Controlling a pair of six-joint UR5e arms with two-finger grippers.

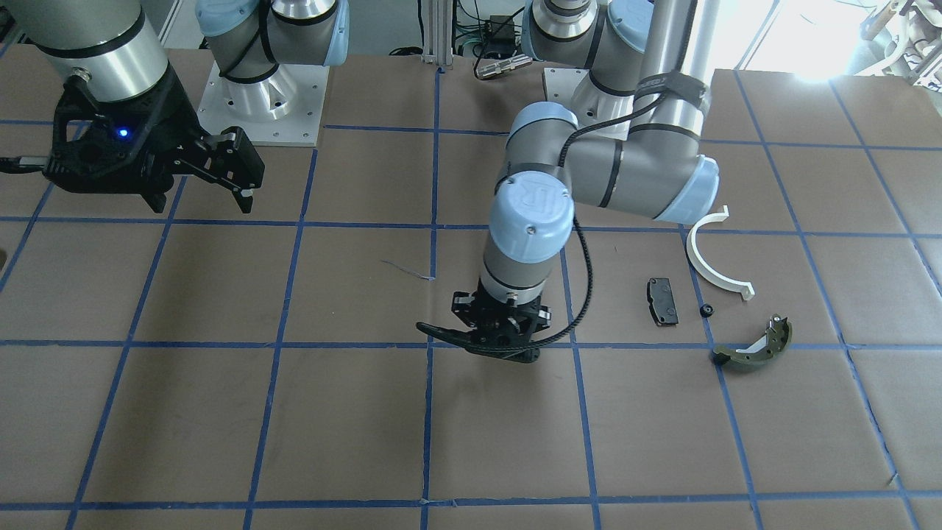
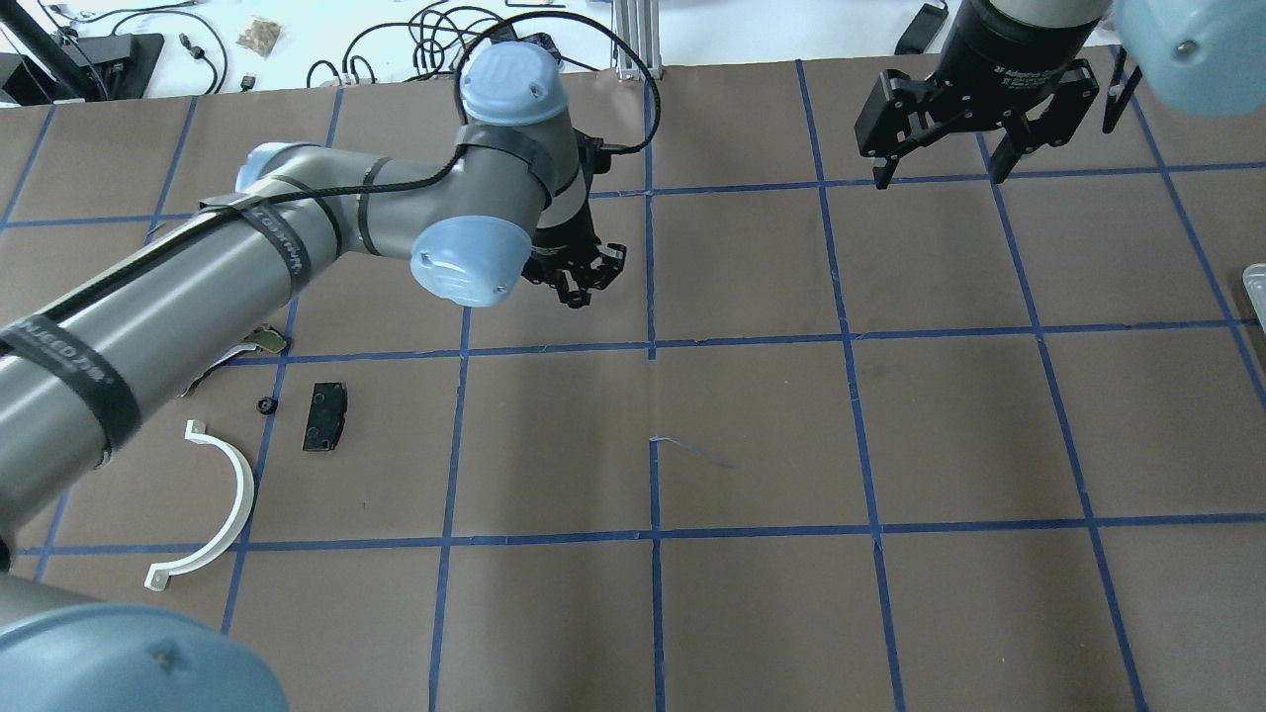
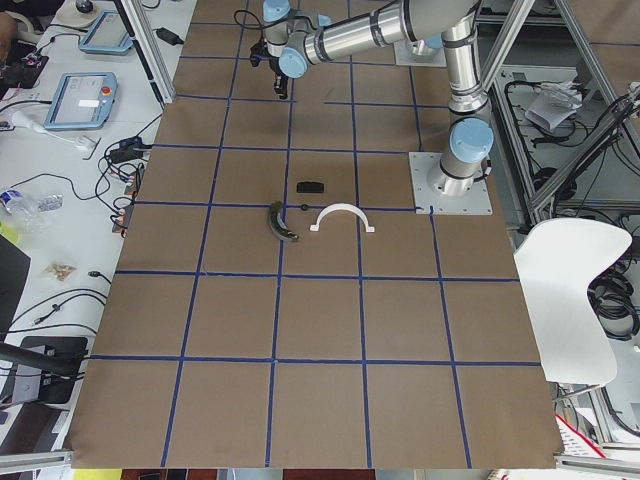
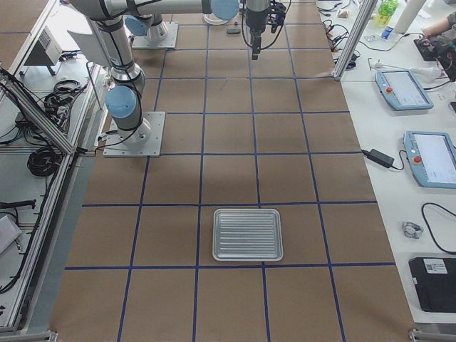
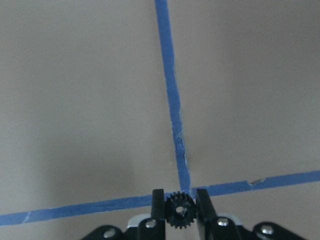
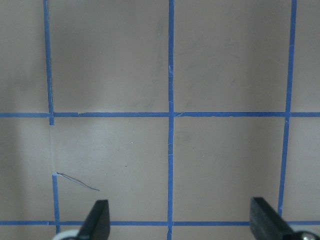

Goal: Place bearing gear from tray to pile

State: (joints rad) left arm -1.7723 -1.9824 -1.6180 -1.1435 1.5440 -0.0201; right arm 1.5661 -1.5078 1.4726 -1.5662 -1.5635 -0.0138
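My left gripper (image 5: 180, 212) is shut on a small black bearing gear (image 5: 180, 211), held between the fingertips above a blue tape crossing. In the overhead view the left gripper (image 2: 579, 282) hangs near the table's middle, right of the pile. The pile holds a white half-ring (image 2: 232, 494), a black pad (image 2: 325, 416), a small black part (image 2: 265, 404) and an olive brake shoe (image 1: 758, 346), which the left arm mostly hides from overhead. My right gripper (image 2: 938, 176) is open and empty, high over the far right. The metal tray (image 4: 248, 234) looks empty.
The tray's edge (image 2: 1256, 287) shows at the overhead view's right border. The left arm's forearm (image 2: 148, 297) reaches over the pile area. Brown paper with blue tape lines (image 1: 434, 221) covers the table.
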